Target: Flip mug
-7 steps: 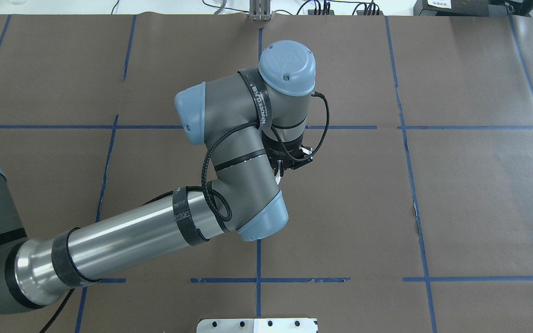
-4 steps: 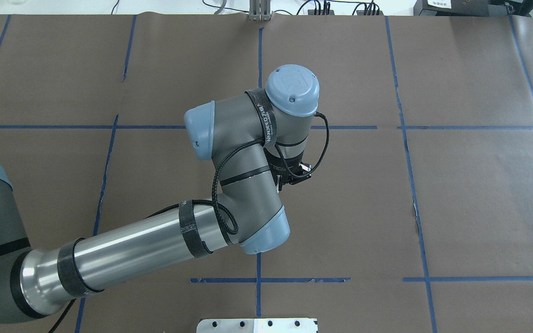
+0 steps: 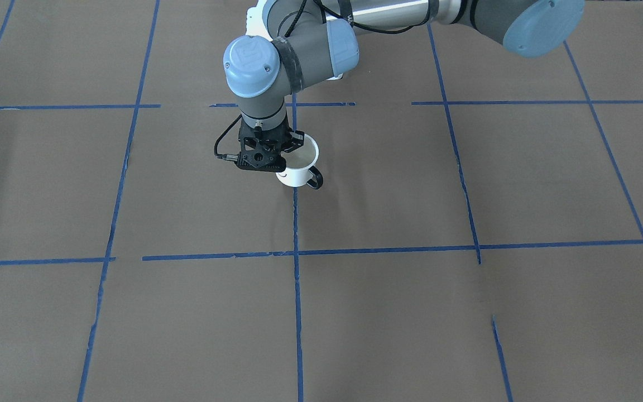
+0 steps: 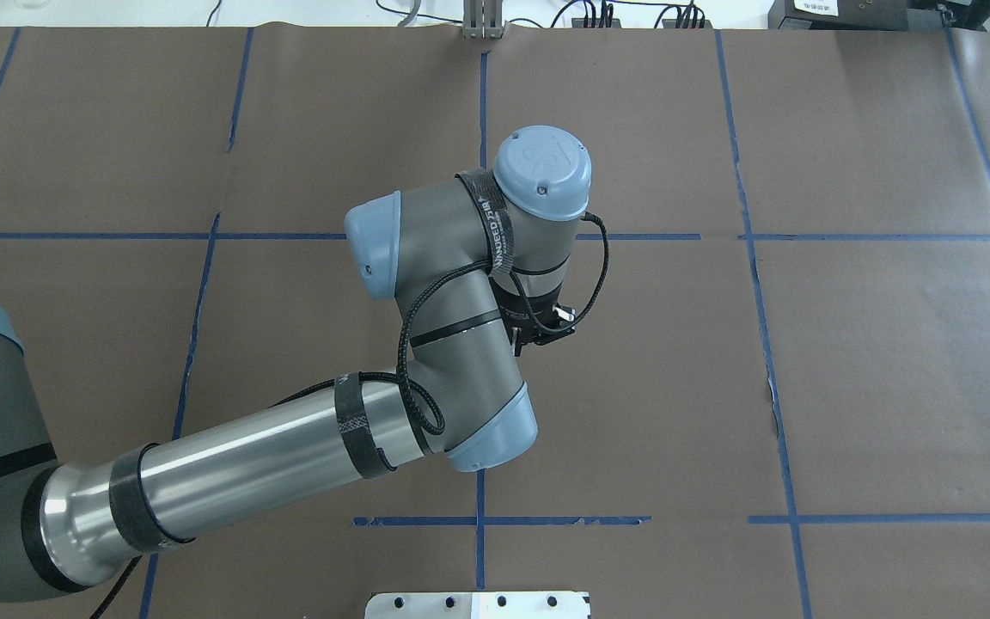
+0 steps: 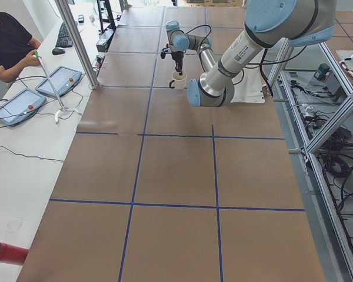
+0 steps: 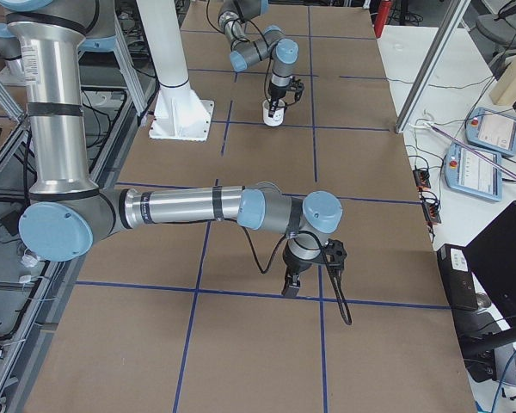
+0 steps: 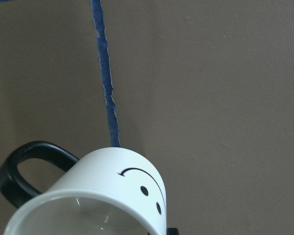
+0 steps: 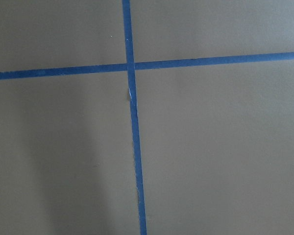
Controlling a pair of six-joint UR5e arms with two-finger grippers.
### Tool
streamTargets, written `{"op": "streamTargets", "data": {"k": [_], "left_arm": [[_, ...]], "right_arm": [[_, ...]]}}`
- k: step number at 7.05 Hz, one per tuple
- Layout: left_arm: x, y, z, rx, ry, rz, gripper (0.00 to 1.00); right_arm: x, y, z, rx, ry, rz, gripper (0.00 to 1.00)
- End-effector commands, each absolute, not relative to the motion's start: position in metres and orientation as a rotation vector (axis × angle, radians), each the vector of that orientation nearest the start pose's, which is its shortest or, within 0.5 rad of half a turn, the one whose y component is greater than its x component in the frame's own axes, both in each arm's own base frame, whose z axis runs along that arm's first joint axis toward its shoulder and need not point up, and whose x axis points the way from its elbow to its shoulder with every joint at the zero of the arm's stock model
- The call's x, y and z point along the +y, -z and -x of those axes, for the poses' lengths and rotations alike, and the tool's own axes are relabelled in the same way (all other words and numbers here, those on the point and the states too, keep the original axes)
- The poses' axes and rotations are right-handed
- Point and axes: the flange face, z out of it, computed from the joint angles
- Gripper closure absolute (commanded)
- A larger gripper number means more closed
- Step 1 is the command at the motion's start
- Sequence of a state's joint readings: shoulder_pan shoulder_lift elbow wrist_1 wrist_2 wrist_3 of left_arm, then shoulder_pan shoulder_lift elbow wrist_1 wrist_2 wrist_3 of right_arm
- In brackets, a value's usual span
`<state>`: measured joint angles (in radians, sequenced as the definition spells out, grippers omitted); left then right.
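Note:
The white mug (image 3: 299, 174) with a black smiley face stands mouth up near the table's middle, its dark handle (image 3: 316, 180) pointing away from the robot. My left gripper (image 3: 280, 159) comes down from above and is shut on the mug's rim. In the left wrist view the mug (image 7: 117, 191) fills the bottom, with the handle (image 7: 19, 171) at the left. In the overhead view the arm hides the mug. My right gripper (image 6: 291, 288) hangs low over bare table far from the mug (image 6: 273, 113); I cannot tell whether it is open or shut.
Brown paper with blue tape lines (image 3: 296, 251) covers the table. A white base plate (image 4: 478, 604) sits at the robot's edge. A person (image 5: 12, 41) and tablets (image 5: 59, 81) are on a side desk.
My left wrist has moved a little toward the robot and turned; most of the motion came before the middle frame, little after it.

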<state>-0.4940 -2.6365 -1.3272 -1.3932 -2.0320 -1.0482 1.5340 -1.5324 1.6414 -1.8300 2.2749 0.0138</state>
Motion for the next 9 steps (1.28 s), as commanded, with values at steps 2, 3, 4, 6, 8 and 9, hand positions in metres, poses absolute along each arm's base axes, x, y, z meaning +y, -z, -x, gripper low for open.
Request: {"op": "streamTargets", "data": {"k": [2, 3, 4, 6, 8, 9], "left_arm": [[-0.445, -0.096, -0.639, 0.769, -0.177, 0.079, 1.00], [-0.445, -0.096, -0.640, 0.770, -0.176, 0.081, 0.51], [-0.446, -0.096, -0.640, 0.768, -0.171, 0.082, 0.01], [-0.445, -0.095, -0.639, 0.768, -0.167, 0.082, 0.00], [-0.455, -0.077, -0.615, 0.801, -0.151, 0.051, 0.00], [-0.460, -0.068, -0.583, 0.833, -0.136, 0.023, 0.00]], "right_arm": [[-0.496, -0.635, -0.051, -0.699, -0.031, 0.162, 0.00], [-0.496, -0.635, -0.051, -0.699, -0.031, 0.162, 0.00], [-0.496, -0.635, -0.051, -0.699, -0.031, 0.162, 0.00], [-0.496, -0.635, -0.051, -0.699, -0.031, 0.162, 0.00], [-0.496, -0.635, -0.051, -0.699, -0.031, 0.162, 0.00], [-0.496, -0.635, -0.051, -0.699, -0.031, 0.162, 0.00]]}}
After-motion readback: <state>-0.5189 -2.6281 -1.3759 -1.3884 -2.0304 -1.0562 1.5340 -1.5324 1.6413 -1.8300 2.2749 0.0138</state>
